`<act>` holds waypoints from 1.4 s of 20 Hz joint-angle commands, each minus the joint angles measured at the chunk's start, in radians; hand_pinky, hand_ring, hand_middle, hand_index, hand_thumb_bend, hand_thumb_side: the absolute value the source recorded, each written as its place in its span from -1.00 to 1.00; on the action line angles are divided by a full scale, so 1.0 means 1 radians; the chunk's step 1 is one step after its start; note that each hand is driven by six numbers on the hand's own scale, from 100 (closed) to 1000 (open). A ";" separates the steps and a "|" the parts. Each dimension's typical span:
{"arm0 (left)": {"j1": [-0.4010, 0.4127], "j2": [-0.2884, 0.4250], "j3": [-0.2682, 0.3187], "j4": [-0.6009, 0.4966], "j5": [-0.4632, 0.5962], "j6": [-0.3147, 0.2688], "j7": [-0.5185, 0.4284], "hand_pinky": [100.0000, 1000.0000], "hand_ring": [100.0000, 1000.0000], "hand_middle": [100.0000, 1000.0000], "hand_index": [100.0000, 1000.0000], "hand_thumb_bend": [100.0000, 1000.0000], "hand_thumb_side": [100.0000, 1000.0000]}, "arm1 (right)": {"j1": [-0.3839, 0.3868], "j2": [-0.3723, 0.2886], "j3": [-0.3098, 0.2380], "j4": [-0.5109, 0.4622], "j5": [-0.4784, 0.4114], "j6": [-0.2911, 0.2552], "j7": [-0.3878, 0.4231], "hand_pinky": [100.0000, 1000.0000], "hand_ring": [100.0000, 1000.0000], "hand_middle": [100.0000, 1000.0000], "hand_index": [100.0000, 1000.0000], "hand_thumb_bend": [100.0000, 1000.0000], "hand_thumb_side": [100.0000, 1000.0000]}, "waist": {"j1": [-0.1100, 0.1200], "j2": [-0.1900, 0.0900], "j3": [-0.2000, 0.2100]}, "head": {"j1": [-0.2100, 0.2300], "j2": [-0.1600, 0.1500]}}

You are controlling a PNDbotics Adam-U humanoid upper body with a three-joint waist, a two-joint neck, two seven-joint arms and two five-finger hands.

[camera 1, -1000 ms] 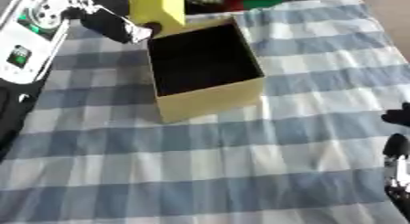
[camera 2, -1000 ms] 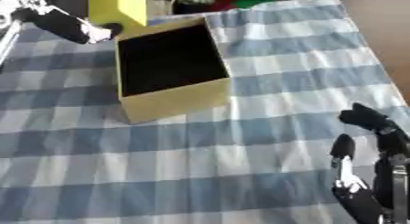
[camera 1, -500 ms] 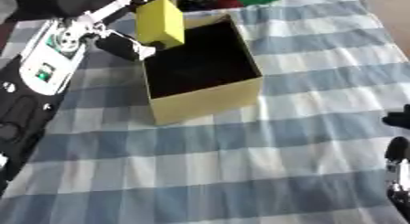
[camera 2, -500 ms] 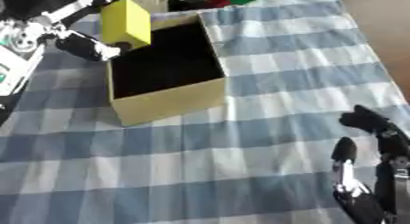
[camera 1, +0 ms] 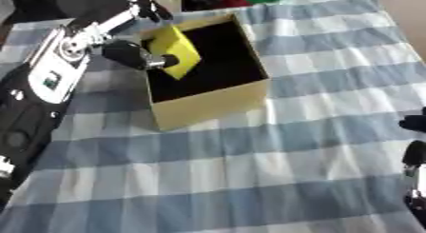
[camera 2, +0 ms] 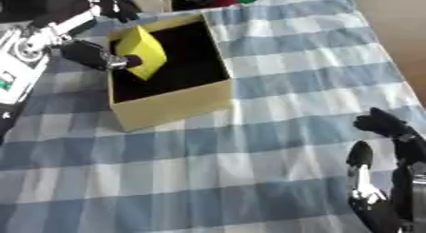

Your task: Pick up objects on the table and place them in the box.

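The left hand (camera 1: 133, 53) has let go of a yellow block (camera 1: 176, 51), tilted over the open box (camera 1: 212, 101) on the checked bench (camera 1: 249, 170). It's dropping into the box. The right hand (camera 2: 391, 179) idles open, lower right.

- The left arm reaches in from the left edge and angles up toward the far side.
- The left hand (camera 1: 125, 39) is open, its thumb and fingers spread after releasing a yellow block (camera 1: 176, 51).
- The right hand (camera 2: 384, 179) rests at the lower right corner, fingers bent and pointing up and to the left, holding nothing.
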State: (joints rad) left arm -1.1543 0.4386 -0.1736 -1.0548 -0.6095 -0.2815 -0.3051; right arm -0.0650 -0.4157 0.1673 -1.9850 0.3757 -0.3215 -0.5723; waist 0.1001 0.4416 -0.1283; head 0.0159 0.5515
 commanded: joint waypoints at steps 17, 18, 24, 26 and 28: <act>0.022 0.060 0.028 -0.184 0.138 0.033 0.076 0.78 0.55 0.48 0.61 -0.28 -0.60 | 0.013 -0.001 -0.007 -0.015 -0.018 0.014 0.003 0.87 0.32 0.27 0.67 -1.00 0.18 | -0.014 -0.049 0.044 | -0.008 0.028; 0.036 0.074 0.028 -0.238 0.179 0.052 0.076 0.76 0.53 0.46 0.60 -0.33 -0.66 | 0.017 -0.003 -0.009 -0.015 -0.019 0.013 0.002 0.87 0.32 0.27 0.67 -1.00 0.18 | -0.016 -0.055 0.053 | -0.011 0.034; 0.154 0.180 0.052 -0.590 0.388 0.184 0.077 0.70 0.48 0.41 0.55 -0.46 -0.97 | 0.036 -0.013 -0.021 -0.015 -0.027 0.009 -0.001 0.86 0.33 0.28 0.66 -1.00 0.16 | -0.032 -0.090 0.101 | -0.041 0.070; 0.202 0.215 0.066 -0.693 0.427 0.215 0.089 0.69 0.46 0.39 0.54 -0.44 -0.98 | 0.040 -0.015 -0.025 -0.015 -0.029 0.005 -0.003 0.86 0.33 0.28 0.66 -1.00 0.15 | -0.038 -0.098 0.113 | -0.047 0.077; 0.248 0.242 0.079 -0.775 0.459 0.240 0.102 0.69 0.45 0.35 0.52 -0.46 -0.98 | 0.042 -0.015 -0.028 -0.015 -0.032 0.002 -0.005 0.86 0.33 0.28 0.66 -1.00 0.15 | -0.045 -0.103 0.123 | -0.052 0.081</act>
